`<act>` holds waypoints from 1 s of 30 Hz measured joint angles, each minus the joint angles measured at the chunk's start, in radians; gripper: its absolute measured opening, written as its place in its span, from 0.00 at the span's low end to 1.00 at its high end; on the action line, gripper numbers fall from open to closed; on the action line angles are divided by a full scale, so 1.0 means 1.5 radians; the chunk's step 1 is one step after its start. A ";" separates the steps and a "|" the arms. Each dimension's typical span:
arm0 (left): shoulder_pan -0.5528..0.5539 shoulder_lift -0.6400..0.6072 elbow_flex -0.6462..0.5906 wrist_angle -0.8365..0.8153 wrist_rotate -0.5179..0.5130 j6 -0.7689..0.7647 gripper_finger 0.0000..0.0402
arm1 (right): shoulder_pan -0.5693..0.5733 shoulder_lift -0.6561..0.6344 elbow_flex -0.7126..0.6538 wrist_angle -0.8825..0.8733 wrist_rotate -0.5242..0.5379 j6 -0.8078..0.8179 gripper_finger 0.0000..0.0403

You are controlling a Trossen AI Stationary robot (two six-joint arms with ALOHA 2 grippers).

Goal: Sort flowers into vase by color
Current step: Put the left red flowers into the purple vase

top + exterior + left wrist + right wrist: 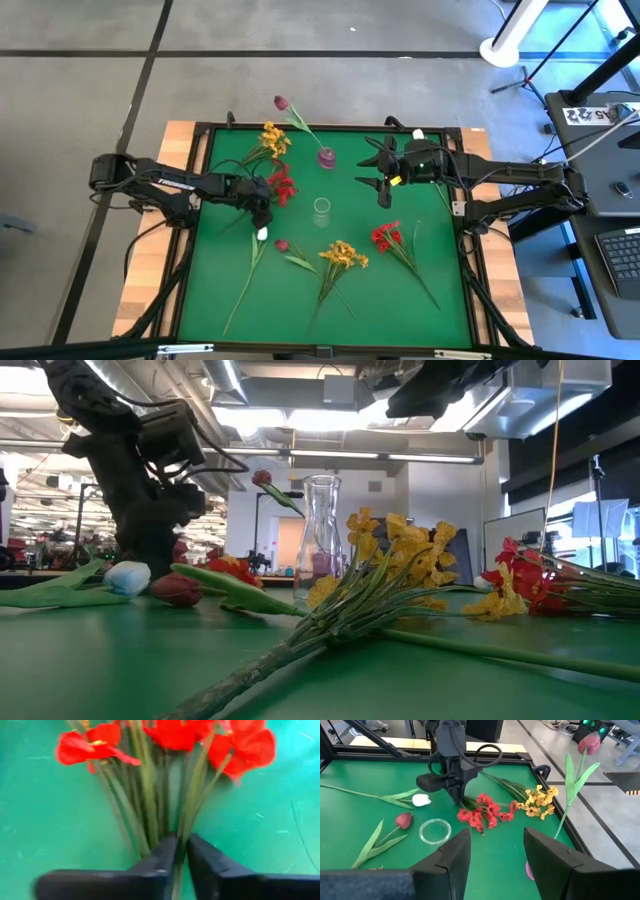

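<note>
My left gripper (pixel 263 207) (pixel 181 840) is shut on a red flower bunch (pixel 282 185) (pixel 485 812) left of the clear glass vase (pixel 321 211) (pixel 320 530), which stands upright at the table's middle. A small pink vase (pixel 327 157) holds one maroon tulip (pixel 281 102). A yellow bunch (pixel 272 140) lies at the far left. A white bud (pixel 262 233), a maroon bud (pixel 282 244), a second yellow bunch (pixel 343 255) and a second red bunch (pixel 386 236) lie flat on the near half. My right gripper (pixel 383 178) (pixel 495 845) hovers open right of the pink vase. My left gripper pinches the green stems of the red bunch (pixel 150 820) just below the blossoms, between its two fingers (pixel 162 857). It comes from above, pointing down, seen in the right wrist view (pixel 456 795). The blossoms (pixel 480 815) lie on the green mat.
The green mat is framed by a black rail (pixel 330 127). Long stems (pixel 240 290) of the loose flowers run toward the near edge. The right arm's fingers stand close to the pink vase and its leaning tulip. Another white bud lies at the far right (pixel 430 200), partly under the right arm.
</note>
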 joint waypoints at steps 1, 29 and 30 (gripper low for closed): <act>0.000 -0.005 0.001 -0.006 -0.001 -0.008 0.03 | 0.000 0.000 0.000 0.000 0.000 0.002 0.45; -0.036 -0.254 0.289 0.140 -0.054 0.295 0.00 | 0.000 0.027 0.000 0.171 -0.022 0.088 0.45; -0.036 -0.251 0.289 0.189 -0.023 0.315 0.00 | 0.000 0.038 0.000 0.211 -0.033 0.086 0.45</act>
